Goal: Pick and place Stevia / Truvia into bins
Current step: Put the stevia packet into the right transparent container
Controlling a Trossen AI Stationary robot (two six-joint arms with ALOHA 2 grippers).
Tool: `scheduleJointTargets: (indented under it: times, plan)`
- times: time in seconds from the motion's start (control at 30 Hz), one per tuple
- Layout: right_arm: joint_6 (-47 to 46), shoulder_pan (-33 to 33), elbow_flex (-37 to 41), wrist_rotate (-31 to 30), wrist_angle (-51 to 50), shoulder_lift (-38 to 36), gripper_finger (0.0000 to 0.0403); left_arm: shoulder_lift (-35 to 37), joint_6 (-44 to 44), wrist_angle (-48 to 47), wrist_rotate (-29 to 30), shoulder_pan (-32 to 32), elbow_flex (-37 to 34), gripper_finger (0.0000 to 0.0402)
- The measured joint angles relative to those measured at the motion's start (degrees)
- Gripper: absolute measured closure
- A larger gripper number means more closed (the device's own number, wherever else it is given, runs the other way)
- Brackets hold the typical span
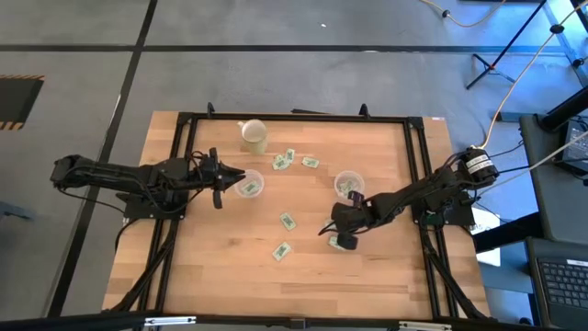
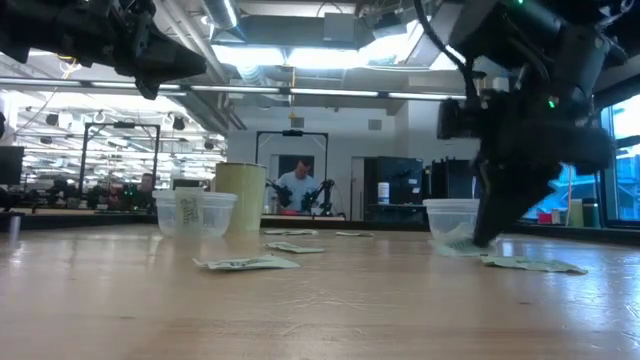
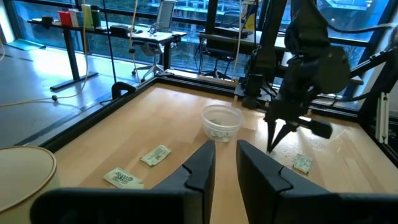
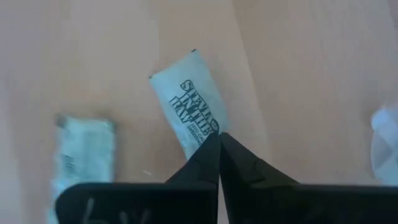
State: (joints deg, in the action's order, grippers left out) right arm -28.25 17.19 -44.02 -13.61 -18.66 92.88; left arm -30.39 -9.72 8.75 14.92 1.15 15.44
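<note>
Down at the tabletop, my right gripper pinches 1 pale-green flat paper Stevia packet's corner; it may slip out.

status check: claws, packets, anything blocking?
Right claw shut on pale green paper Stevia packet at tabletop. Left claw slightly open above clear plastic cup. Nothing blocking.

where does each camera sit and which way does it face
High: overhead, straight down on the table; both arms show.
Low: at tabletop height, level across into the room; both arms enter from above.
Left wrist: past the left gripper, toward the right arm.
Right wrist: down past the right gripper, closed on a packet.
Shared: the right cup appears in high and left wrist.
</note>
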Motion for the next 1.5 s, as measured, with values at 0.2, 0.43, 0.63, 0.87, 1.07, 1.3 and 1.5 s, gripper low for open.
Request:
scheduleJointTargets:
  times: [0.2, 0.43, 0.63, 0.87, 1.07, 1.3, 1.5]
  plan:
    - [4.5, 0.0, -7.5, -0.1, -8.6, -3.2, 0.0399, 0.0, 0.0, -0.9, 0.0, 0.0, 0.0, 0.0341]
    - [8.9, -0.2, -19.5, -7.0, -28.2, -8.5, 0.0401, 0.0, -0.2, -3.3, 0.0, 0.0, 0.0, 0.0341]
    - [5.2, -4.3, -22.6, -9.8, -44.2, -10.7, 0.0401, 0.0, -0.2, -3.4, -0.3, 0.0, 0.0, 0.0341]
    - [8.1, -11.8, -17.3, -8.1, -43.0, -10.8, 0.0400, 0.0, -0.2, -3.4, -0.5, 0.0, 0.0, 0.0341]
    - [13.3, -16.3, -12.6, -5.8, -35.4, -10.8, 0.0399, 0.0, -0.2, -3.4, -0.7, 0.0, 0.0, 0.0341]
    - [13.9, -18.7, -9.0, -5.7, -31.1, -10.8, 0.0399, 0.0, -0.1, -3.4, -0.7, 0.0, 0.0, 0.0341]
    - [13.5, -18.9, -6.2, -5.6, -28.1, -10.8, 0.0399, 0.0, -0.1, -3.4, -0.7, 0.0, 0.0, 0.0341]
